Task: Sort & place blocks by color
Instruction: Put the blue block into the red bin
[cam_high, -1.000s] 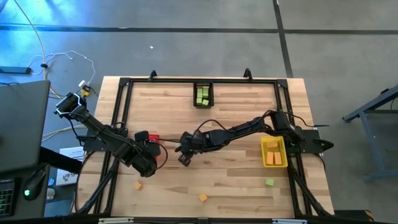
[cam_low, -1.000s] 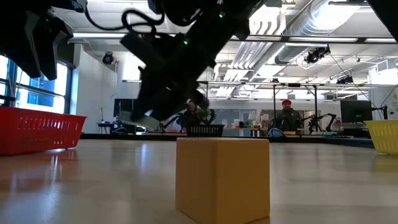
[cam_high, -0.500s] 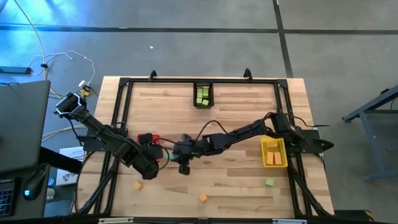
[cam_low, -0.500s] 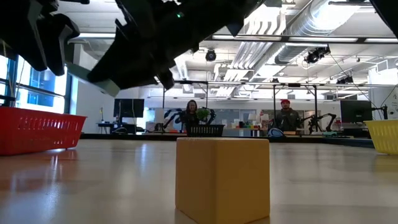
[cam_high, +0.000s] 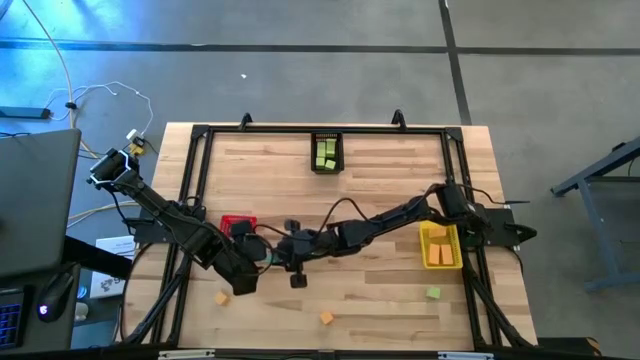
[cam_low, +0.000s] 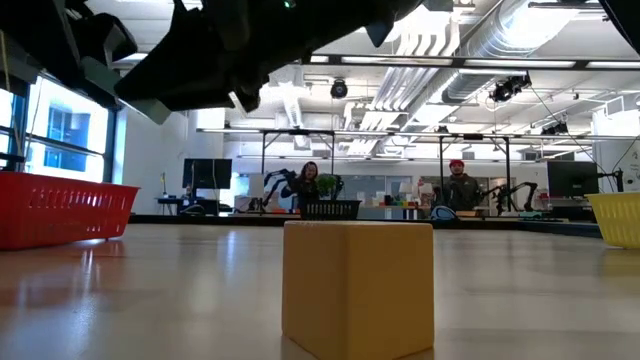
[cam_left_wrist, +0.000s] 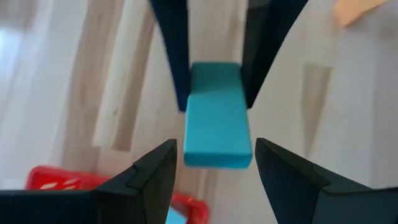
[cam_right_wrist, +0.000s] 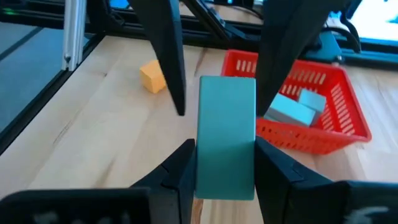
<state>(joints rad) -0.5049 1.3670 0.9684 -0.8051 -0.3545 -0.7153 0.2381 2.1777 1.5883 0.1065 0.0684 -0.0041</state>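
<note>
A mint-teal bar block (cam_right_wrist: 225, 134) hangs in the air over the table's left middle, next to the red bin (cam_high: 237, 222). My right gripper (cam_right_wrist: 224, 168) is shut on it and reaches in from the table's right. My left gripper (cam_left_wrist: 216, 152) is open and faces the right gripper. Its fingers (cam_right_wrist: 168, 56) stand on either side of the bar's free end (cam_left_wrist: 217, 149); whether they touch it, I cannot tell. The red bin holds teal blocks (cam_right_wrist: 292, 111). Loose orange blocks (cam_high: 222, 298) (cam_high: 327, 317) and a green one (cam_high: 433, 292) rest flat on the table near its front edge. My right gripper pinches the teal bar's two long sides between its two fingers, at the end nearest its wrist (cam_right_wrist: 225, 177). The fingers come slanting down from the table's right and lie along the bar. The bar sticks out past the fingertips toward the left gripper, lifted clear of the table.
A yellow bin (cam_high: 440, 245) with orange blocks stands at the right. A black bin (cam_high: 326, 152) with green blocks stands at the far middle. A black frame (cam_high: 200, 135) runs around the tabletop. In the low view an orange block (cam_low: 358, 285) sits close to the camera.
My right gripper has carried the teal bar a little toward the table's left and up, rolling and tipping from pointing steeply down to a gentler downward slant. My left gripper has tipped up toward it. Neither gripper's fingers have visibly opened or shut.
</note>
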